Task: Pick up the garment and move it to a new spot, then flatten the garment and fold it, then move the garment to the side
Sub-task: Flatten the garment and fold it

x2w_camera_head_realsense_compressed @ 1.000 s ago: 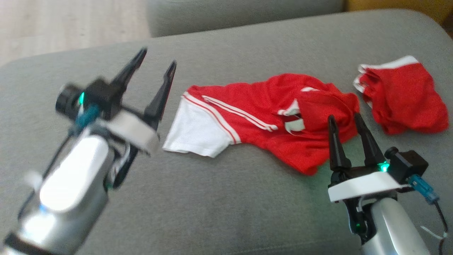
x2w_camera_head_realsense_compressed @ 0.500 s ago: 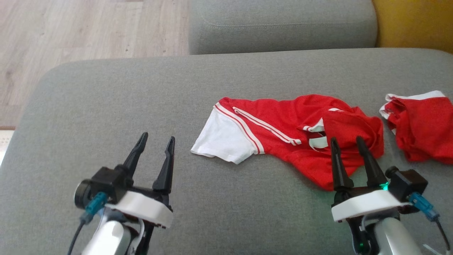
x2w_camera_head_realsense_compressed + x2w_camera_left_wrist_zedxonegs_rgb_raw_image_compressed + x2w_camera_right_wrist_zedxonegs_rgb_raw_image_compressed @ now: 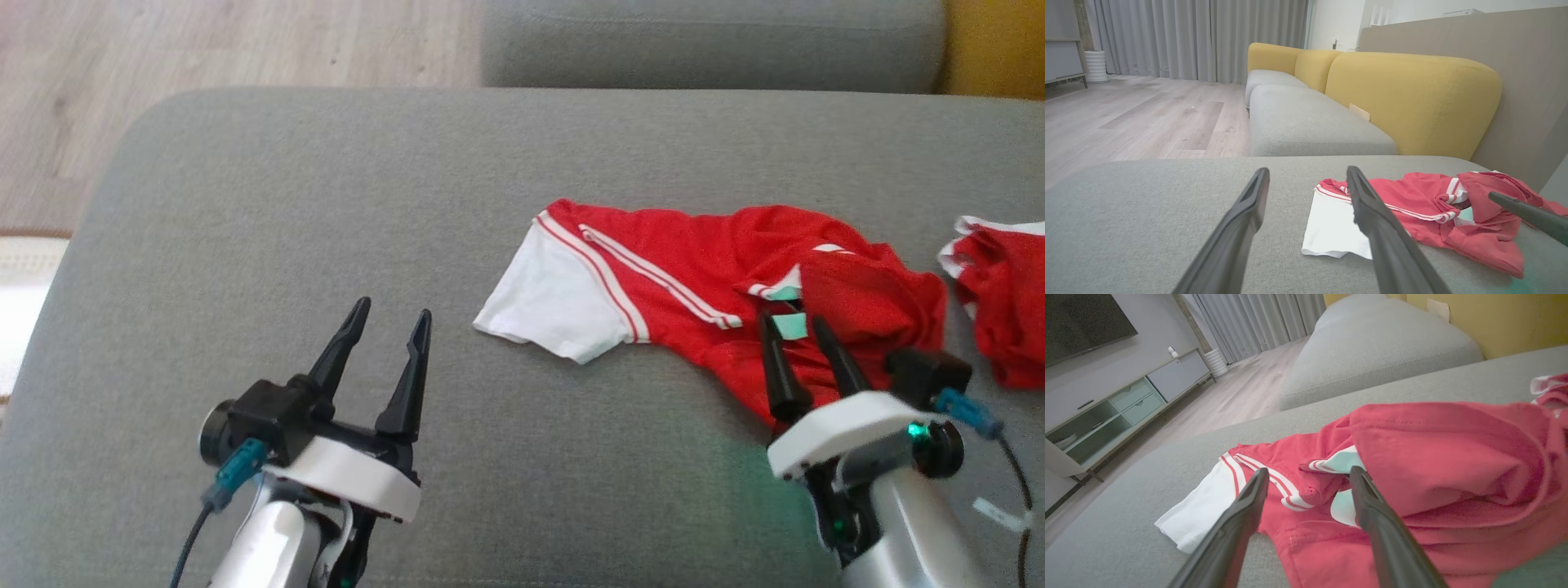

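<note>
Nearest the robot, the left claw (image 3: 393,307) hangs wide open and empty over the grey sofa cushion (image 3: 245,229), with open room around it and the cushion's rounded edge away to its left. Right of it lies the crumpled red and white shirt (image 3: 686,265), its near part under the right claw (image 3: 790,319), which is also spread wide and grips nothing. Farther right a second red garment (image 3: 1008,327) lies apart from the shirt; beyond both claws' tips are a far cushion (image 3: 710,41) and wooden floor (image 3: 204,49).
</note>
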You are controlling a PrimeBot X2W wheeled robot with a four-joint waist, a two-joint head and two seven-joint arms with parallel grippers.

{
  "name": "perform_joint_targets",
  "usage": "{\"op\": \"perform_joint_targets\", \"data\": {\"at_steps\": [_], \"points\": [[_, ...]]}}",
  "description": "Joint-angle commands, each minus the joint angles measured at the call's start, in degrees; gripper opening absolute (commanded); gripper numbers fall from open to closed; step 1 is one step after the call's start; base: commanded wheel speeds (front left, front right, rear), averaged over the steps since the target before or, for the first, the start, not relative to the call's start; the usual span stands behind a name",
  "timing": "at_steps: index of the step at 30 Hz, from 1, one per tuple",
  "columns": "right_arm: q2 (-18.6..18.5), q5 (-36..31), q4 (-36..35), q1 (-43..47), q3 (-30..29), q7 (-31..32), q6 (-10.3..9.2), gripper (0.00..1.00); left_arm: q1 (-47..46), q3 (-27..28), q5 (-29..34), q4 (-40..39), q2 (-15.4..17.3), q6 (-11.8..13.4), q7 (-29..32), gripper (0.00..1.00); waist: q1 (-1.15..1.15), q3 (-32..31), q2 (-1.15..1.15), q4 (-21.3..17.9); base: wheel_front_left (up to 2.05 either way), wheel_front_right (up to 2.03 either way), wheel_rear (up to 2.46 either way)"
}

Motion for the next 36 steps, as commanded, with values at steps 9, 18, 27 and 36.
{"op": "perform_joint_targets", "data": {"at_steps": [9,18,27,36], "points": [[-0.1,5.5,9.0,-9.4,-1.1,4.2,-0.05,1.00,-3.6,4.1,2.7,-0.3,-2.4,-2.8,-0.3,1.00,0.00,3.1,0.00,3.9,0.00,0.00,0.00],[-0.1,6.1,16.7,-15.4,-1.3,4.2,-0.05,0.00,-4.3,4.4,3.8,0.3,-3.9,-4.2,-0.3,1.00,0.00,4.5,0.00,5.9,0.00,0.00,0.00],[-0.1,9.1,13.4,-18.1,6.3,0.9,-0.05,0.00,-3.7,5.3,4.0,1.5,-4.5,-4.8,-0.3,1.00,0.00,2.3,0.00,6.2,0.00,0.00,0.00],[-0.1,14.4,0.6,-21.1,13.0,4.0,-0.05,0.00,-2.4,5.6,3.7,0.9,-4.7,-5.1,-0.3,1.00,0.00,1.6,0.00,6.7,0.00,0.00,0.00]]}}
